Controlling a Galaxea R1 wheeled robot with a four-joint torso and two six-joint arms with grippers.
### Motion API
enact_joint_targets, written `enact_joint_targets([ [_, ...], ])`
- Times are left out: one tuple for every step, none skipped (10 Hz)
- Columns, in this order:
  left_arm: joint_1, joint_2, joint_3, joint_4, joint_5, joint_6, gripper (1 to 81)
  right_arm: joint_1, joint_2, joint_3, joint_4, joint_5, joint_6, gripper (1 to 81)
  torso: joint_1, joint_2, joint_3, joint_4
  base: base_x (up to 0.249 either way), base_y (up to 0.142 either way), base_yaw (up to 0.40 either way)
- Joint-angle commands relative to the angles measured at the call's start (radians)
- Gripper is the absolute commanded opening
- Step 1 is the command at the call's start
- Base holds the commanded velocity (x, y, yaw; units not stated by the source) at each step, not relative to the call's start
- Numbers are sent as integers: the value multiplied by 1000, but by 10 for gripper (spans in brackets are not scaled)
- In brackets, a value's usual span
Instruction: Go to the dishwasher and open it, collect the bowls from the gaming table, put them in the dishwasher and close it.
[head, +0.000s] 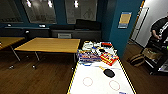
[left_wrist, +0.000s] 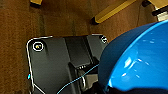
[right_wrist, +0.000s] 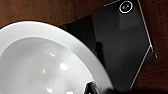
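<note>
You have the white, yellow-edged gaming table (head: 100, 81) ahead, dark wooden floor (head: 37, 77) free at its left; left claw pinches the shiny round blue bowl (left_wrist: 140, 62), right claw the white bowl (right_wrist: 45, 62)

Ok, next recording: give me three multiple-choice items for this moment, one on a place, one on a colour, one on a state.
1. Where does the black paddle lie?
A. on the white-topped gaming table
B. on the wooden table
C. on the floor

2. What colour is the bowl in the left wrist view?
A. red
B. bright blue
C. green

3. How does the white bowl in the right wrist view look inside?
A. full of soup
B. stacked with cutlery
C. empty

Key: 1 A, the paddle rests on the white top near the red circles. 2 B, the blue bowl is glossy blue. 3 C, only its bare white inside with highlights shows.
</note>
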Motion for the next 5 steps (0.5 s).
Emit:
enact_joint_targets([
  [0, 32, -61, 22, 27, 8, 10, 37, 138, -207, -21, -93, -3, 10, 1, 0, 0, 0, 0, 0, 0],
  [0, 37, -71, 22, 27, 9, 10, 35, 147, -223, -21, -94, -3, 10, 1, 0, 0, 0, 0, 0, 0],
  [0, 34, -74, 22, 25, 9, 10, 32, 138, -220, -18, -90, -3, 10, 1, 0, 0, 0, 0, 0, 0],
  [2, 25, -73, 22, 24, 8, 10, 29, 124, -220, -15, -89, -1, 10, 1, 0, 0, 0, 0, 0, 0],
  [2, 11, -71, 21, 21, 8, 10, 25, 106, -208, -13, -86, -1, 10, 1, 0, 0, 0, 0, 0, 0],
])
